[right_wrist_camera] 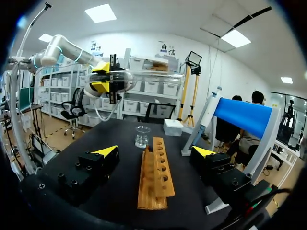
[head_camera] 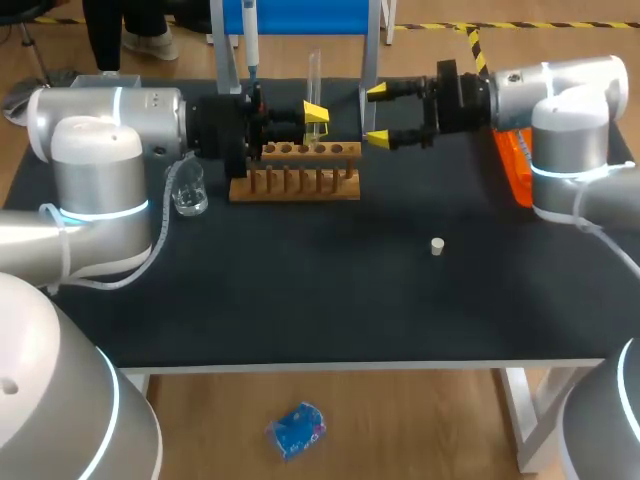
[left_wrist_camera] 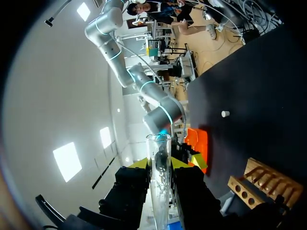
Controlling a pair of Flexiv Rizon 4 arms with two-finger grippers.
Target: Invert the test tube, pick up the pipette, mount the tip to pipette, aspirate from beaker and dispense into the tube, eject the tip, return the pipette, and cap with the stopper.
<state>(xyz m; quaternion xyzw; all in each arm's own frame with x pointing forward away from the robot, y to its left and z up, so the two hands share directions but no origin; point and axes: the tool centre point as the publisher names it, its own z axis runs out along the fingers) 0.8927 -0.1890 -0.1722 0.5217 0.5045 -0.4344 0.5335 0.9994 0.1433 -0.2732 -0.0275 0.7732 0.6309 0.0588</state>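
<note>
My left gripper (head_camera: 312,115) is shut on a clear glass test tube (head_camera: 314,72), held level above the wooden rack (head_camera: 295,172). In the left wrist view the tube (left_wrist_camera: 159,177) is between the yellow fingertips (left_wrist_camera: 138,164). My right gripper (head_camera: 379,116) is open just right of the tube and holds nothing; in its own view its fingers (right_wrist_camera: 108,151) straddle the rack (right_wrist_camera: 156,175), with the left gripper (right_wrist_camera: 108,79) and tube (right_wrist_camera: 153,76) ahead. A glass beaker (head_camera: 189,190) sits left of the rack. The pipette (head_camera: 250,40) hangs on the blue stand (head_camera: 300,15). A white stopper (head_camera: 437,246) lies on the mat.
An orange box (head_camera: 514,165) sits at the table's right edge under my right arm. The stand's metal legs (head_camera: 372,60) rise just behind the rack. The black mat (head_camera: 330,290) stretches to the front edge.
</note>
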